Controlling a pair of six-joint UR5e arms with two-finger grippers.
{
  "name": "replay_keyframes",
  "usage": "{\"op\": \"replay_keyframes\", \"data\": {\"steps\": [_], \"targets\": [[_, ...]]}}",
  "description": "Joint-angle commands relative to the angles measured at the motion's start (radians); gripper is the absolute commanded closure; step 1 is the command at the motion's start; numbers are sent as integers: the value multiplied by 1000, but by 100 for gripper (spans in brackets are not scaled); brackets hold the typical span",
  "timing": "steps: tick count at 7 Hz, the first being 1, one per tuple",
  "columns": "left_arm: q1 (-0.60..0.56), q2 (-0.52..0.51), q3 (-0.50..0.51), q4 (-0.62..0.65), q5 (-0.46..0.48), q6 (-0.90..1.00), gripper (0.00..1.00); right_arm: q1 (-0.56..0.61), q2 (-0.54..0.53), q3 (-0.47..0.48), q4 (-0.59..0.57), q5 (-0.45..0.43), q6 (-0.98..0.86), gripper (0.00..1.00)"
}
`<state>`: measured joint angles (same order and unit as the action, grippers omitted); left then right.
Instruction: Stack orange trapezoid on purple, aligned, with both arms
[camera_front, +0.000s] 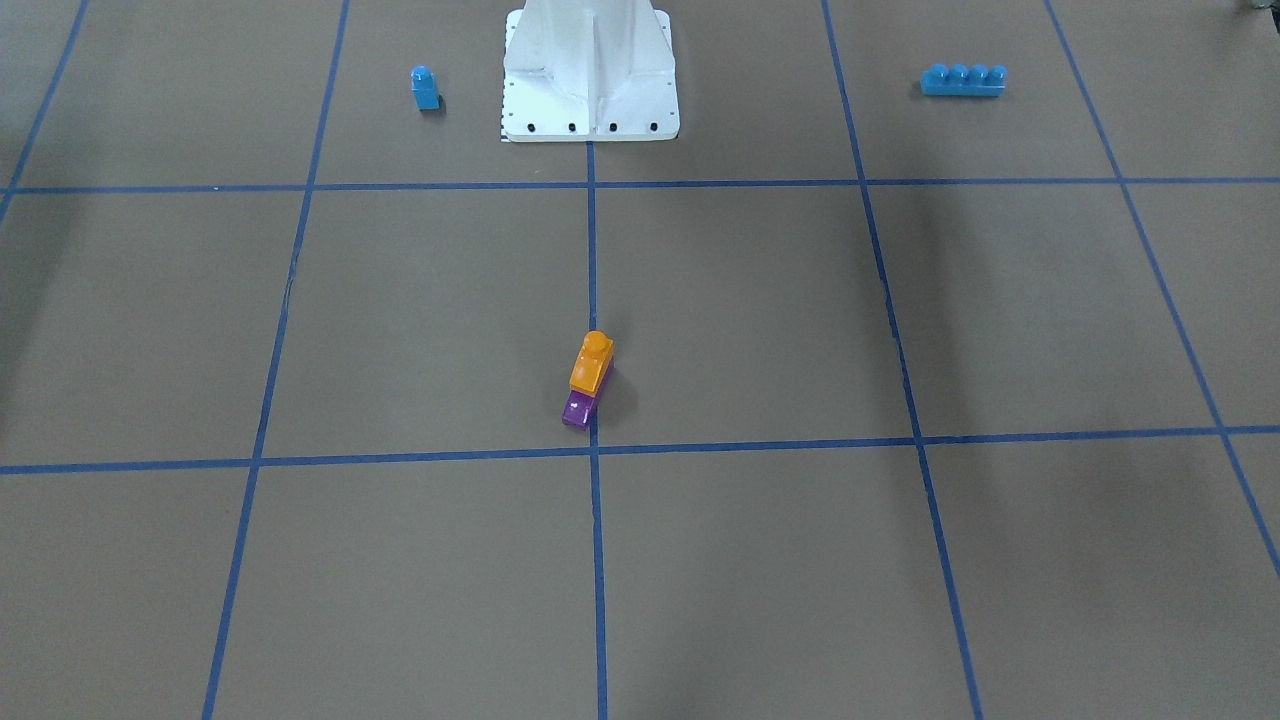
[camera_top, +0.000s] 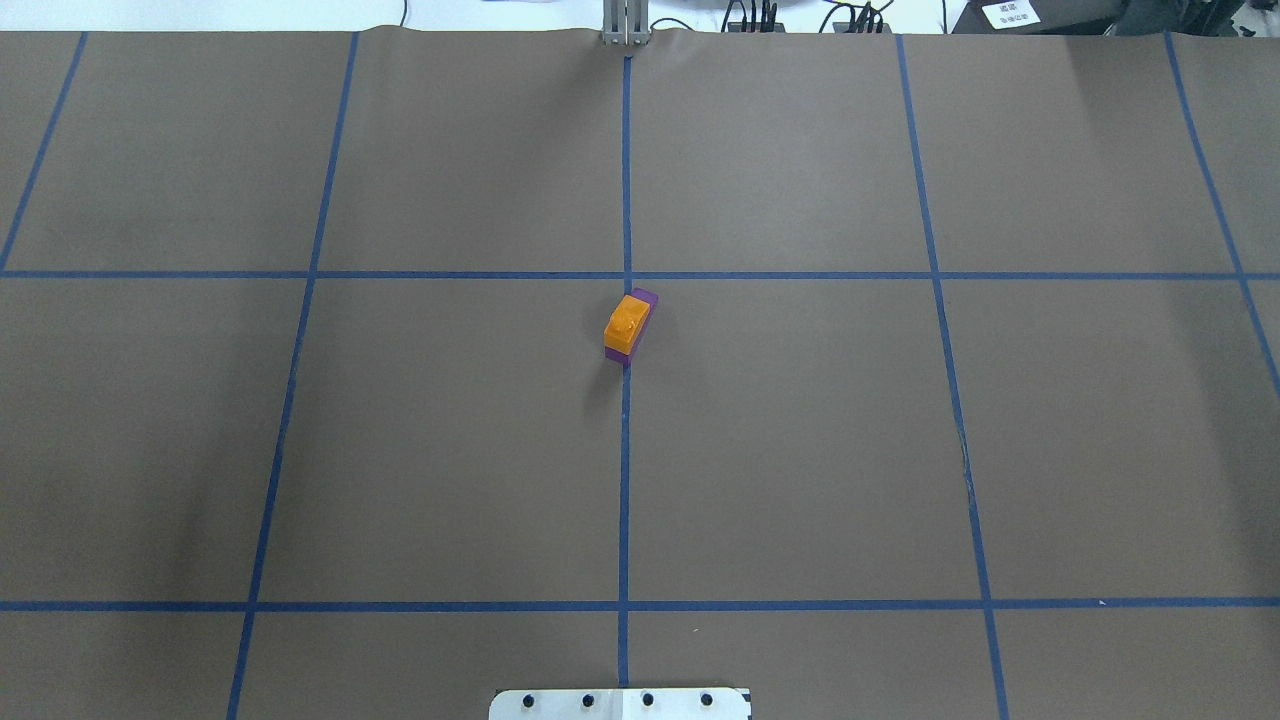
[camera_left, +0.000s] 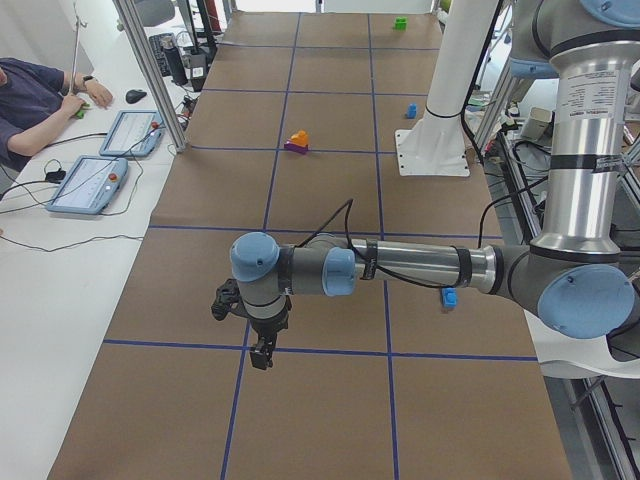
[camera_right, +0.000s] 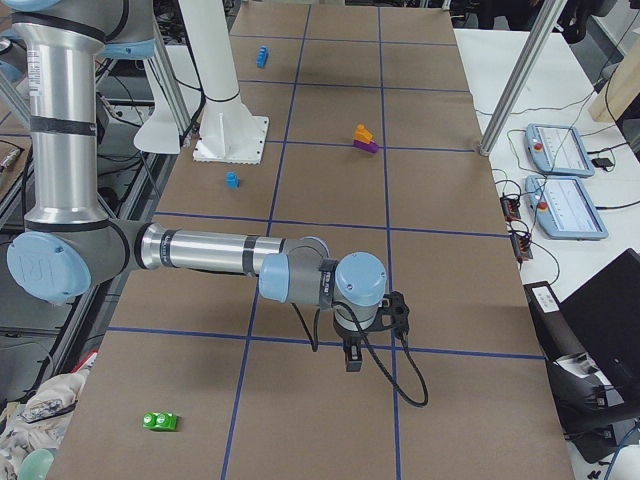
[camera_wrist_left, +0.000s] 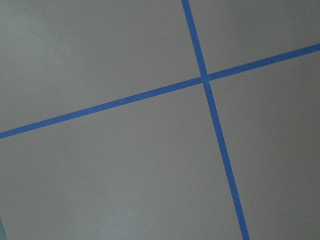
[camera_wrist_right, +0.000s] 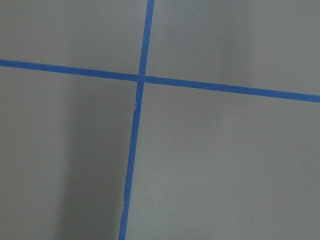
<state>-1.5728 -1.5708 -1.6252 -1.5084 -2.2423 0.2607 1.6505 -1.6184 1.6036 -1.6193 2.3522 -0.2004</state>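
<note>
- Left end of brown table (camera_top: 450, 430): black two-finger left gripper (camera_left: 261, 356), well apart from the stack; finger state impossible to tell.
- Centre: small glossy orange plastic trapezoid (camera_top: 627, 322) seated on elongated dark-purple plastic brick (camera_top: 647, 298), long axes matching.
- Right end: black right gripper (camera_right: 352, 360), equally remote; finger state likewise unreadable.

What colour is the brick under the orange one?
Dark purple. The purple brick under the orange trapezoid shows best in the exterior front-facing view.

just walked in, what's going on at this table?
Nothing is being handled. The orange brick sits on the purple brick at the centre, one purple end uncovered. The left gripper and right gripper hang over the two ends of the table, far from the stack. Whether they are open or shut cannot be told.
</note>
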Motion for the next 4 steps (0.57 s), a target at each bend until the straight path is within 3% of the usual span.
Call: {"op": "replay_keyframes", "data": {"steps": [1, 4], "targets": [[0, 0, -5, 2, 0, -6, 0, 0, 9, 2, -5, 2, 7, 0], [-1, 3, 4, 4, -2, -6, 0, 2, 2, 10, -8, 42, 24, 0]]}}
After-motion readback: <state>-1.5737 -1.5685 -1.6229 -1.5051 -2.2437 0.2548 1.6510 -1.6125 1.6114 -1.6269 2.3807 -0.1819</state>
